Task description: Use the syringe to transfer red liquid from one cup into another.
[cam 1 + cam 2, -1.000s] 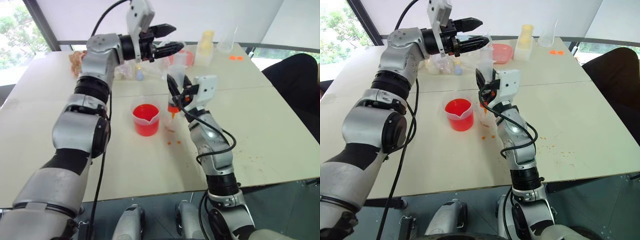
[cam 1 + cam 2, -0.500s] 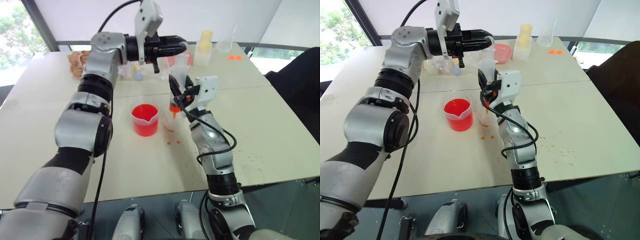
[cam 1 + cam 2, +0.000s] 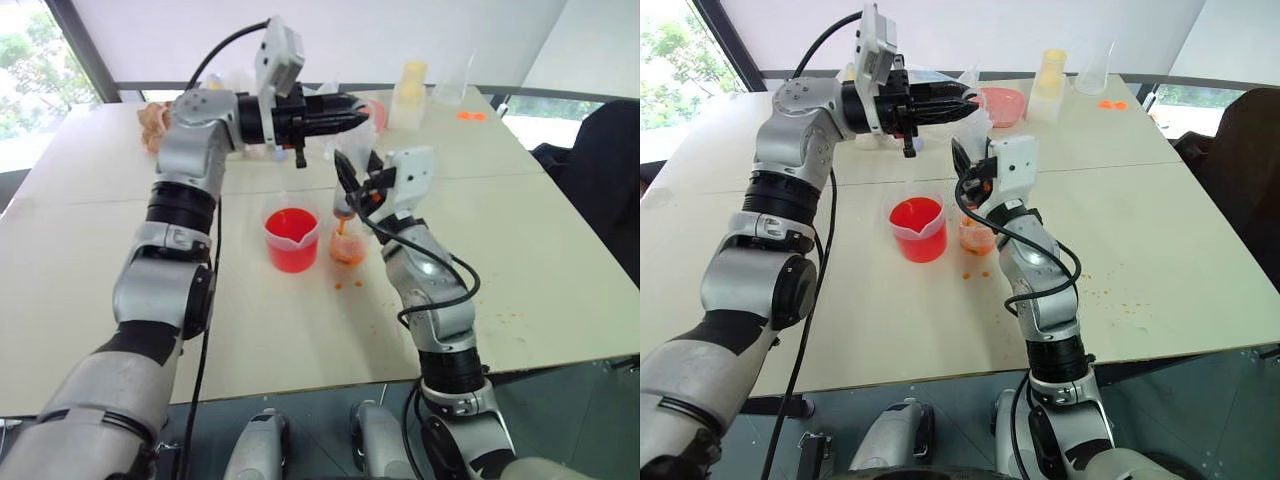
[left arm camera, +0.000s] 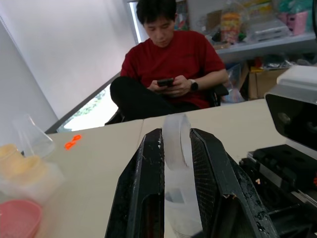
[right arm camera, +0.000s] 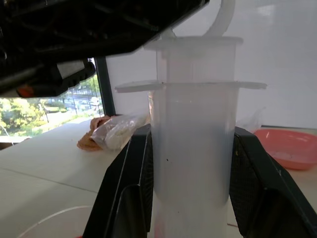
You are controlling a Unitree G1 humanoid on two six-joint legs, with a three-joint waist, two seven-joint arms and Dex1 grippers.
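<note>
Pale tabletop (image 3: 560,250) lies under your two arms, with a seam running across it behind the cups and wide bare surface to the right and toward the near edge. Your right gripper (image 3: 352,170) stands over the middle of the table, its jaws clamped on the barrel of the syringe (image 3: 346,196), which you hold upright with the orange nozzle pointing down into the small cup (image 3: 347,247). That cup holds a shallow layer of red liquid (image 3: 976,240). Just to its left, close but apart, stands the spouted cup (image 3: 292,238), about half full of the same red. Small orange drops (image 3: 349,284) speckle the table just in front of the small cup. Your left gripper (image 3: 352,112) reaches in level from the left above the syringe, its jaws closed on the plunger ring (image 4: 177,144). Along the far edge sit a pink bowl (image 3: 1002,102), a yellow-capped bottle (image 3: 1050,82) and a clear flask (image 3: 1097,70). A person in a red shirt (image 4: 172,74) sits beyond the table's right side
</note>
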